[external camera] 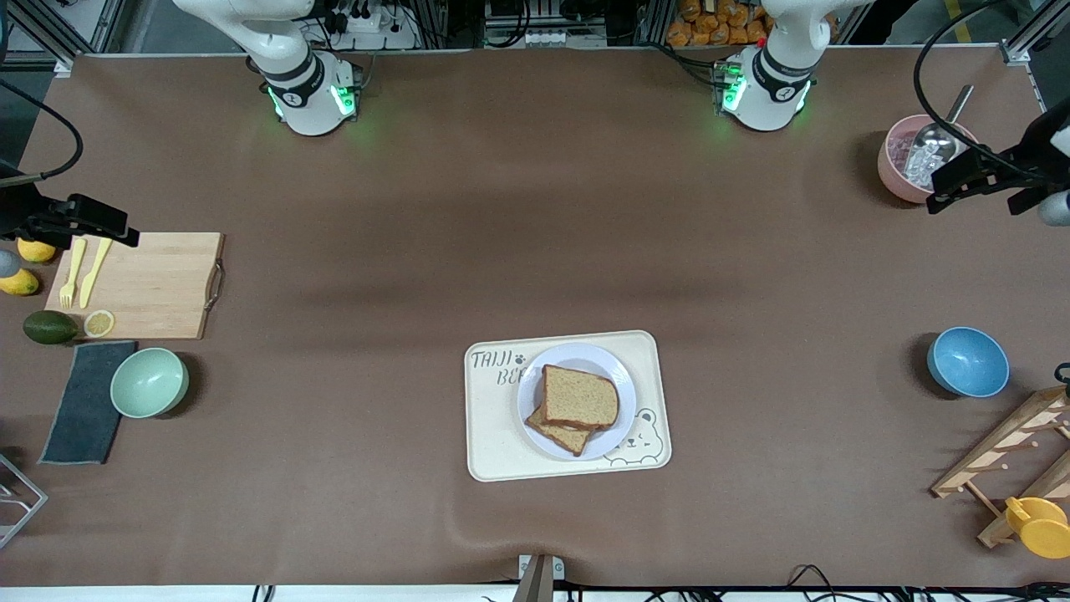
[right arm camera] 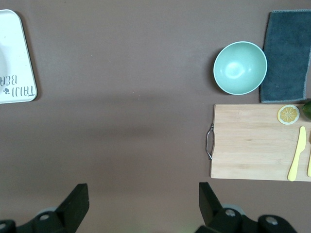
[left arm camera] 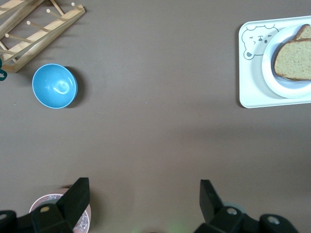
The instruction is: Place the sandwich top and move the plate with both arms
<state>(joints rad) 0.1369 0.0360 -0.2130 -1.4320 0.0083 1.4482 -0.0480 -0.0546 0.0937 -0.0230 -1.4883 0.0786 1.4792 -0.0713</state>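
The sandwich top (external camera: 579,395) lies on a lower bread slice (external camera: 558,435), turned a little off it, on the plate (external camera: 577,355). The plate sits on a cream bear tray (external camera: 493,443) near the front camera's edge of the table. The left wrist view shows the bread (left arm camera: 293,60), the plate (left arm camera: 286,90) and the tray (left arm camera: 252,82). My left gripper (external camera: 953,180) is open and empty, up over a pink bowl (external camera: 899,163); it also shows in the left wrist view (left arm camera: 144,194). My right gripper (external camera: 100,221) is open and empty over a cutting board (external camera: 150,284); it also shows in the right wrist view (right arm camera: 143,196).
A blue bowl (external camera: 967,361) and a wooden rack (external camera: 1003,451) stand at the left arm's end. A green bowl (external camera: 149,382), a dark cloth (external camera: 84,401), a yellow fork and knife (external camera: 84,272), a lemon slice (external camera: 99,323) and an avocado (external camera: 48,327) are at the right arm's end.
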